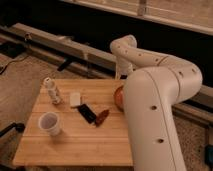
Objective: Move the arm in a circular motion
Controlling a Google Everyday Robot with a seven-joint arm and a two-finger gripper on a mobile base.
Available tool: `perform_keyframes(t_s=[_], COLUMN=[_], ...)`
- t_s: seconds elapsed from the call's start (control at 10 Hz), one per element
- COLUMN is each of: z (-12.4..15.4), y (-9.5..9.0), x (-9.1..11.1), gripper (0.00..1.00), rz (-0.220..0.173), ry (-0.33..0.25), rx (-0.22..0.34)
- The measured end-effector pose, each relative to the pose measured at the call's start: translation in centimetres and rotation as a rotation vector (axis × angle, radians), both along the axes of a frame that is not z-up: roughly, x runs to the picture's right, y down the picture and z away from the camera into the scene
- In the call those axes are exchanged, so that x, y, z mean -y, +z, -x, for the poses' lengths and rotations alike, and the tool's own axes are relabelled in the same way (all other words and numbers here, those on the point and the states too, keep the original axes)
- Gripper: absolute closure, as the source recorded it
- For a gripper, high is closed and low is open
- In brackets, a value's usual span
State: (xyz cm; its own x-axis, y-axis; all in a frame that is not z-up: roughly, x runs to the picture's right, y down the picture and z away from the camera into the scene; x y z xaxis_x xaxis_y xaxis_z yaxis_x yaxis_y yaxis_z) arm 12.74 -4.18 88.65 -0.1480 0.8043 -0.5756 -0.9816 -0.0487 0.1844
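Sweeping a smooth, even circle is what we would aim for, keeping the arm (150,110) high above the table (75,145) and its cup (50,123). Glossy white, it fills the view's right side, bends at 1 elbow, then drops behind itself; the gripper is hidden there (its state we cannot tell).

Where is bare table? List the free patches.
Free: the whole near strip of the table, in front of the cup and black bar; a smaller far strip between bottle and bowl. Crowded: the middle. The arm covers the bowl-side edge; its gripper is hidden.
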Motion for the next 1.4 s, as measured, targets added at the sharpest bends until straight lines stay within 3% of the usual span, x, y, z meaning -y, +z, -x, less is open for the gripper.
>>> perform_keyframes(t_s=[0.2, 0.4, 0.8, 1.0, 1.4], z=[0.2, 2.2, 10.7, 15.2, 20.9], y=[0.2, 0.8, 1.5, -0.1, -5.9], x=[0.7, 2.6, 5.9, 5.2, -0.4], gripper=[0.33, 0.33, 0.33, 0.33, 0.33], rz=[-0.006, -0.014, -0.037, -0.048, -0.076], ry=[-0.007, -0.026, -0.118, -0.211, -0.397], rx=[0.019, 0.066, 0.171, 0.245, 0.388])
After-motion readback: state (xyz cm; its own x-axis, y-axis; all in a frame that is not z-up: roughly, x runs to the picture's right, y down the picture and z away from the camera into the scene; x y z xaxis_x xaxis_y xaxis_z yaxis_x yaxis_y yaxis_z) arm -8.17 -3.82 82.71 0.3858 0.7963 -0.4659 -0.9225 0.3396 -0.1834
